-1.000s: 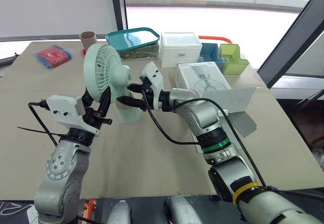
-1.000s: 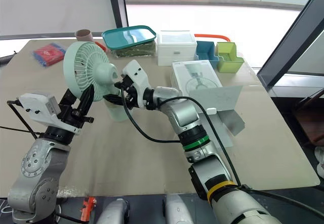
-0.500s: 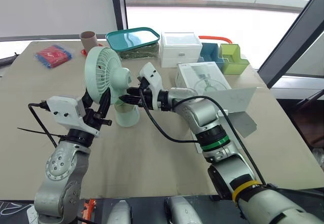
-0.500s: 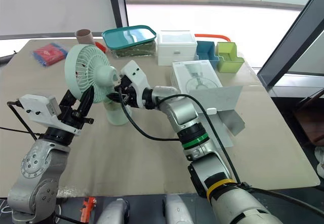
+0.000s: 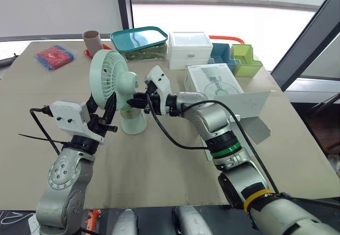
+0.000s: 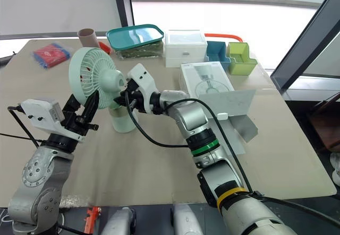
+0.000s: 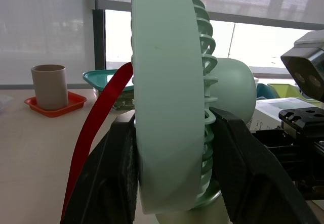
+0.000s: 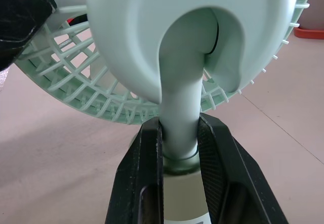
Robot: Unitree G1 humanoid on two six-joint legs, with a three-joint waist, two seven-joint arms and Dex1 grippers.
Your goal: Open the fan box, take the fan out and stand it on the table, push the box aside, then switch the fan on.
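Left gripper [image 5: 103, 107] on fan [image 5: 108, 74] head — right gripper [image 8: 179, 128] on neck

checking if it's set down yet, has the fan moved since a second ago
Yes. The fan has sunk slightly toward the table, further from the teal container behind it.

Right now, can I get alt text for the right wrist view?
The right hand is shut on the neck of a pale green fan, its two black fingers pinching the stem just above the base. The fan's round motor housing and grille sit close to the camera, over a tan table.
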